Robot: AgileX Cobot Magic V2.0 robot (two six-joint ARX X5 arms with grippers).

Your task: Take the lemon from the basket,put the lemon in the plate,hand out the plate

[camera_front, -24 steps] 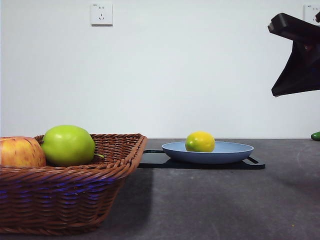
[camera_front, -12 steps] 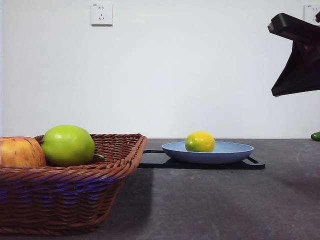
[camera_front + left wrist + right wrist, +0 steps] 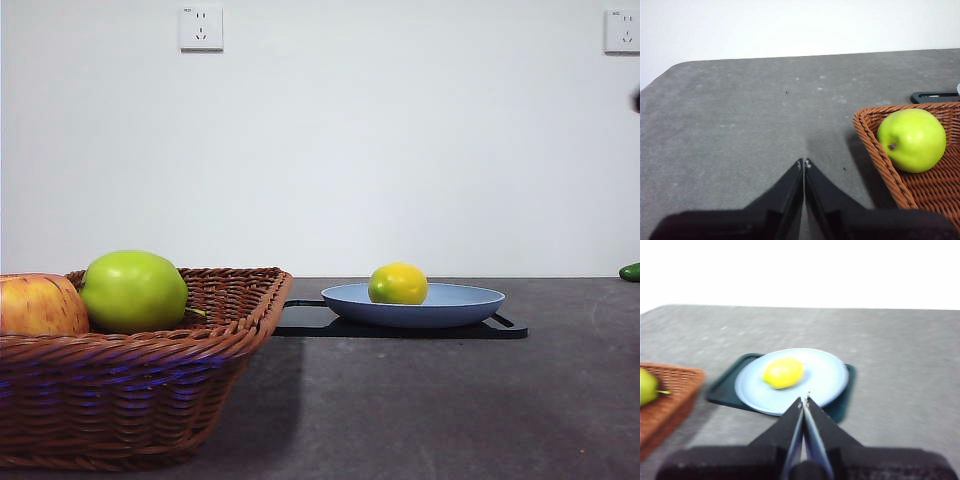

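Lemon [image 3: 398, 283] on plate [image 3: 455, 303], untouched.

No text, label, brand or number is showing legibly anywhere; tiny marks on the wall sockets [image 3: 201, 28] are too small to read.

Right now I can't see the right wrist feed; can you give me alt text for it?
A lemon lies in a light blue plate on a black tray, just beyond the shut right gripper. A wicker basket with a green apple sits beside it. The picture is blurred.
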